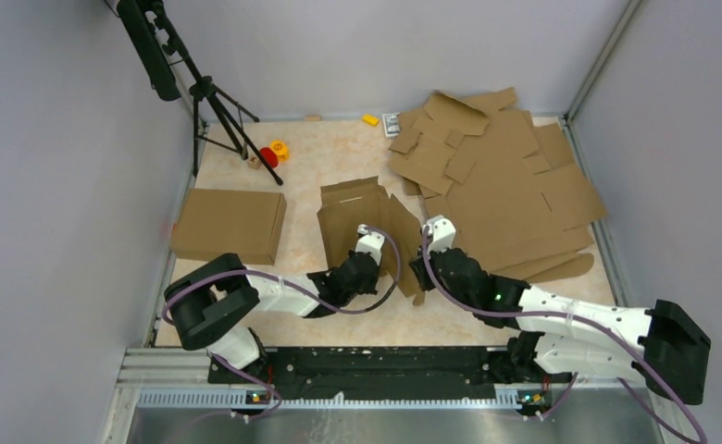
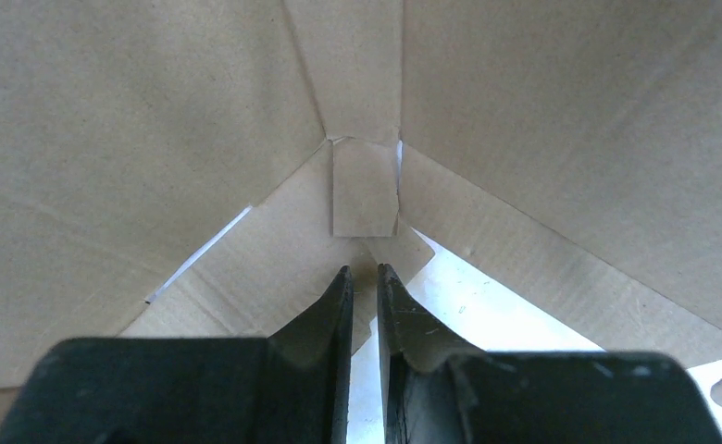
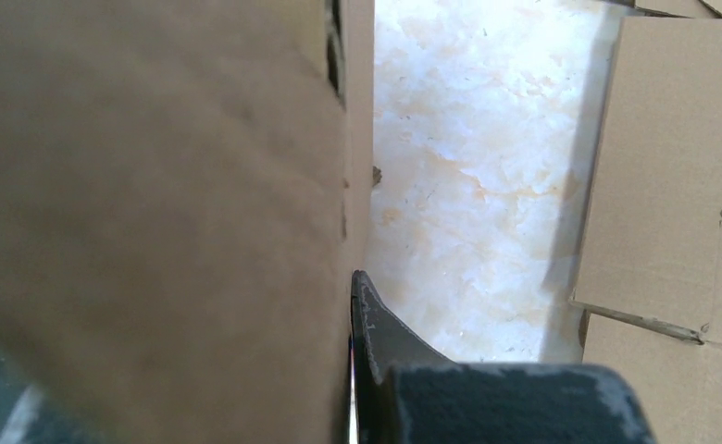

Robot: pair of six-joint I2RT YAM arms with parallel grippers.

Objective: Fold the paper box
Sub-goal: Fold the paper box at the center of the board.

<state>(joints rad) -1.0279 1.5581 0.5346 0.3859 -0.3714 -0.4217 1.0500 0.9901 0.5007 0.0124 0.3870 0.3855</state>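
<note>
The paper box (image 1: 350, 205) stands half folded in the middle of the table, brown walls raised, one flap hanging toward the arms. My left gripper (image 1: 367, 233) reaches into it. In the left wrist view the box's inner corner (image 2: 524, 111) fills the frame, and the left gripper (image 2: 364, 270) shows a narrow slit between its fingers with nothing in it. My right gripper (image 1: 431, 228) sits at the box's right side. In the right wrist view a box wall (image 3: 154, 185) lies against the right gripper (image 3: 353, 277) and hides one finger; the gripper is shut.
A folded brown box (image 1: 230, 225) sits at the left. A loose pile of flat cardboard blanks (image 1: 505, 185) covers the right, its edge (image 3: 672, 157) close to my right gripper. A black tripod (image 1: 211, 97), a red and yellow toy (image 1: 272, 153) and a yellow block (image 1: 369, 119) stand at the back.
</note>
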